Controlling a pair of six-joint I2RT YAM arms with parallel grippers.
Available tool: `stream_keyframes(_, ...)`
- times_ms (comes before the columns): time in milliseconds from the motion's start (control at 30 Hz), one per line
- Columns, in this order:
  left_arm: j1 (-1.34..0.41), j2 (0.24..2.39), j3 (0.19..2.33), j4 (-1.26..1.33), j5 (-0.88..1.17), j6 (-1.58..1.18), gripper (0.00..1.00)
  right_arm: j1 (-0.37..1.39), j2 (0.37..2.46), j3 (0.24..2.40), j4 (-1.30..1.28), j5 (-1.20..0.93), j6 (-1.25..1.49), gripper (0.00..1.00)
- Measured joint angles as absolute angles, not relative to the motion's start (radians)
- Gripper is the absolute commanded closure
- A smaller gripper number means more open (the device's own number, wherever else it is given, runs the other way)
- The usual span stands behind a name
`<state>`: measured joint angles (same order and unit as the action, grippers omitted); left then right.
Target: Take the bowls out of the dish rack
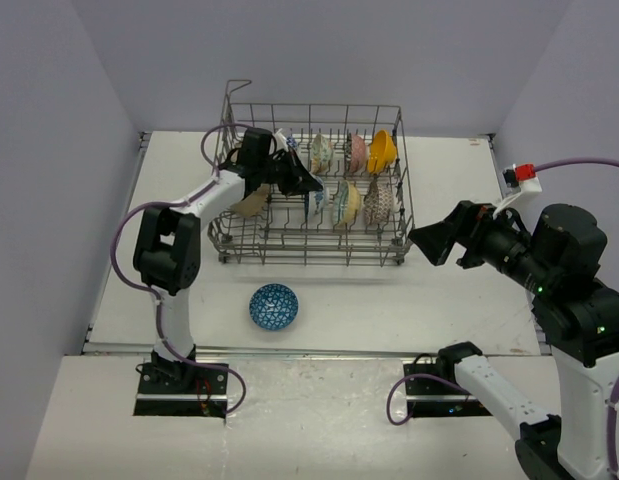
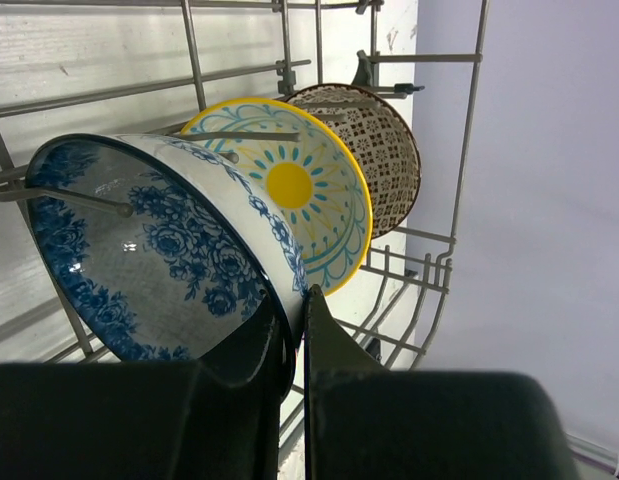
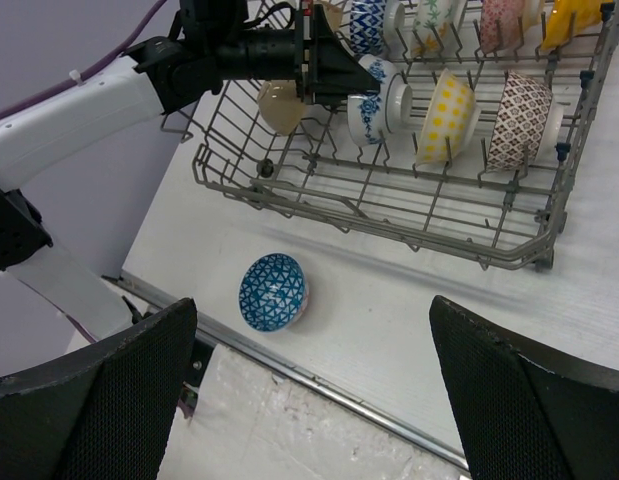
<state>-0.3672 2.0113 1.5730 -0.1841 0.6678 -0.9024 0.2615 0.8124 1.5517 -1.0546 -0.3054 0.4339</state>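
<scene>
Left pincer point(image 2: 301, 300): pressed together on the rim of the white ceramic bowl with blue flowers point(image 2: 149, 250); the rim sits between its two dark fingers.
Plain beige round bowl point(image 1: 252, 203): in the rack's front row, at the left end, partly under the left arm.
Flowered bowl's place: on edge among the tines of the front row, left of middle.
Round bowl with a blue triangle pattern point(image 1: 274, 306): upright on the white table point(image 1: 439, 300), in front of the rack and apart from it.
Large grey wire dish rack point(image 1: 309, 258): on the table's far half, raised handle at its far left corner.
Front row, rightward: yellow-rimmed bowl with a sun centre point(image 2: 299, 190), then brown lattice bowl point(image 2: 384, 150), both on edge.
Back row, right end: pinkish bowl point(image 1: 357, 152), then orange-yellow bowl point(image 1: 382, 150).
Right pincer point(image 1: 427, 240): spread wide, holding nothing, in the air right of the rack.
</scene>
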Motion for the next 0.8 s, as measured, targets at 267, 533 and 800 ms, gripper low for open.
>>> stream_keyframes(267,-0.360,1.989,1.555,-0.180,0.663,-0.933,1.00,0.262,0.812,1.552,-1.054,-0.305,0.434,0.01)
stream_keyframes(533,-0.354,1.976,1.522,-0.121,0.662,-0.997,1.00,0.262,0.811,1.552,-1.054,-0.305,0.435,0.01)
stream_keyframes(800,-0.357,1.892,1.512,0.029,0.722,-1.126,1.00,0.262,0.805,1.552,-1.054,-0.306,0.437,0.01)
